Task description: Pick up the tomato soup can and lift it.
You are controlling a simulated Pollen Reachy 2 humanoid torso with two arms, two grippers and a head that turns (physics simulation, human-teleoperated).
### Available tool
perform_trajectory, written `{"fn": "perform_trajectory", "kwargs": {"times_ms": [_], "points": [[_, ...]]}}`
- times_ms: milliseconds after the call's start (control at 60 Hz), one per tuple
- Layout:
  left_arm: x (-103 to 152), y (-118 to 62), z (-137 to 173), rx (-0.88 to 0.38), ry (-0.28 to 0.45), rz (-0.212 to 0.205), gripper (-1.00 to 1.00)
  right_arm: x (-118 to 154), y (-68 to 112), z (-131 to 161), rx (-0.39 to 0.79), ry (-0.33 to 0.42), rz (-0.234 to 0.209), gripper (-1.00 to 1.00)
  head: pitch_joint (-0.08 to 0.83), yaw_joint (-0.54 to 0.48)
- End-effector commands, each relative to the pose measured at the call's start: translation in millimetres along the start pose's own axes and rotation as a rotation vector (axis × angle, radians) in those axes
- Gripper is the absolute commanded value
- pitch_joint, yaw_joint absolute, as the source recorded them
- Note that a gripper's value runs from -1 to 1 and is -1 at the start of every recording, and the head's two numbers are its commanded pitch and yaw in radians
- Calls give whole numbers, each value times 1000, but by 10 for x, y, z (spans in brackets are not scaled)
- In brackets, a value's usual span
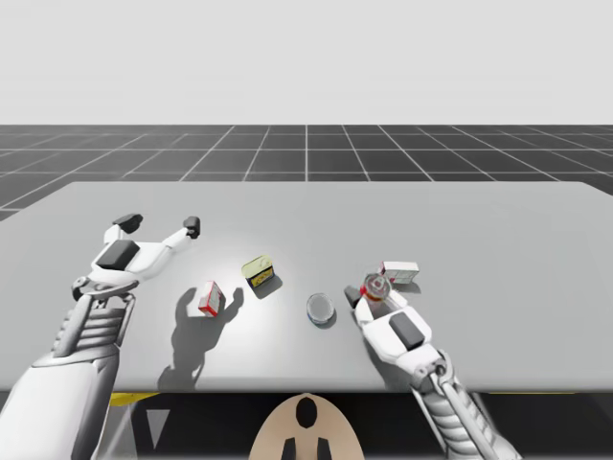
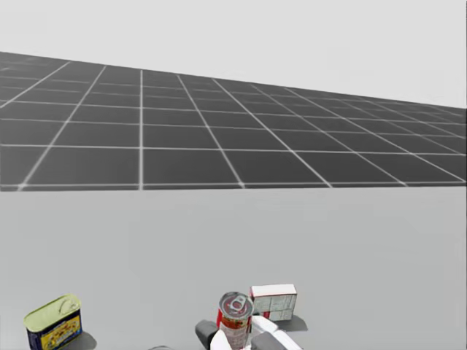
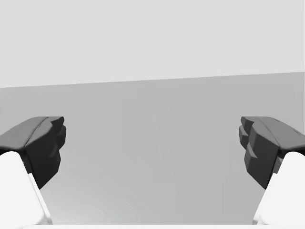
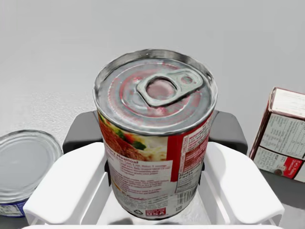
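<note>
Right gripper [image 4: 155, 136] is pinching the tomato soup can [image 4: 157, 95] from two sides, its dark pads [image 4: 83, 133] pressed against the label about halfway up. The can is upright between the fingers, over the right-hand part of the table [image 1: 498, 220]. I judge the grasp made and the lift to be the step in hand. Whether the base has left the surface I cannot tell; it may be resting there. To do it well, the squeeze should hold as it is and the wrist should rise straight up, with no tilt, so the smooth round wall does not slide through the pads. Neighbours are close. A white and red box [image 4: 281, 138] stands just beside the far finger, and a flat silver tin [image 4: 24, 167] lies near the other, so any sideways drift early in the rise could knock one of them. A slow, vertical start clears both. Further off sit a blue and yellow rectangular tin [image 1: 257, 272] and a small red and white box [image 1: 210, 299]. The left gripper [image 1: 160, 224] hangs spread wide over bare table, well apart from everything, and need not move.
</note>
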Motion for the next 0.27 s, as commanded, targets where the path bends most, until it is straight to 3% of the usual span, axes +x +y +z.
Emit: {"fn": "perform_trajectory", "kwargs": {"times_ms": [17, 267], "points": [[11, 12, 2, 2, -2, 4, -1000, 750, 42, 115, 11, -188, 44, 1000, 256, -271], [17, 19, -1, 4, -2, 11, -1000, 1553, -11, 294, -28, -382, 116, 1000, 241, -271]]}}
